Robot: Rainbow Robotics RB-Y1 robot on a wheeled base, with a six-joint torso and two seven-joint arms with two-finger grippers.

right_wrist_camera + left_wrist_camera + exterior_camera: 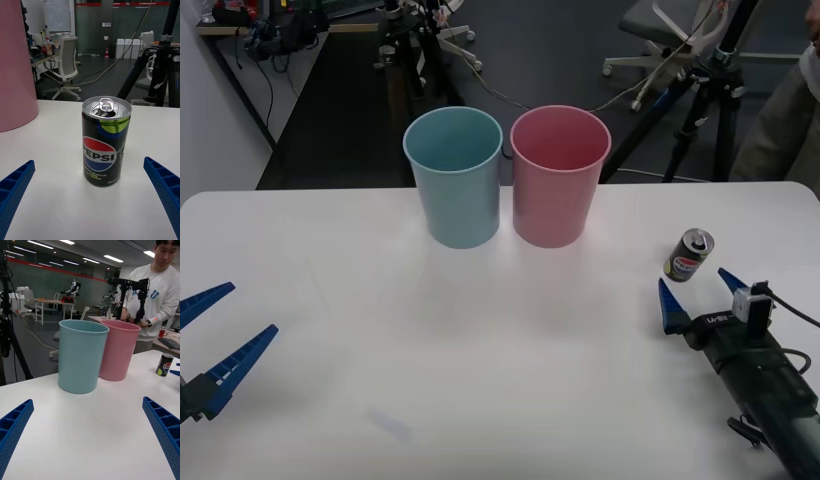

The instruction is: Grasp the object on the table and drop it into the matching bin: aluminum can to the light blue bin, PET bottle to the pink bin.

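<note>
Left gripper (210, 335) sat at the lower left of the front view, fingers spread wide with nothing between them, low over the table (330, 300) and apparently idle. In its own wrist view the fingers (161, 427) framed bare tabletop.

Centre, upper half of the front view: the light blue bin (454, 175) and the pink bin (559, 173) stood upright near the far edge, side by side and nearly touching, blue to the left of pink.

Right of centre: the aluminum can (689, 255) stood upright on the table, well apart from the bins. The right gripper (695, 295) was just below it in the frame, fingers apart, can not yet between them. The right wrist view showed the can (106, 140) centred between the fingers (163, 187), with clear tabletop on both sides.

Risks, as judged:
- The can looked opened and possibly empty, so light; one finger arriving first could tip it or push it away.
- A grip near the rim could let the smooth wall slip out on the lift.
- The pink bin lay nearer the can than the blue one, rims almost meeting; a release short of the blue rim would put the can in the wrong bin or bounce it off an edge.
- A low carry could knock over the pink bin.
</note>
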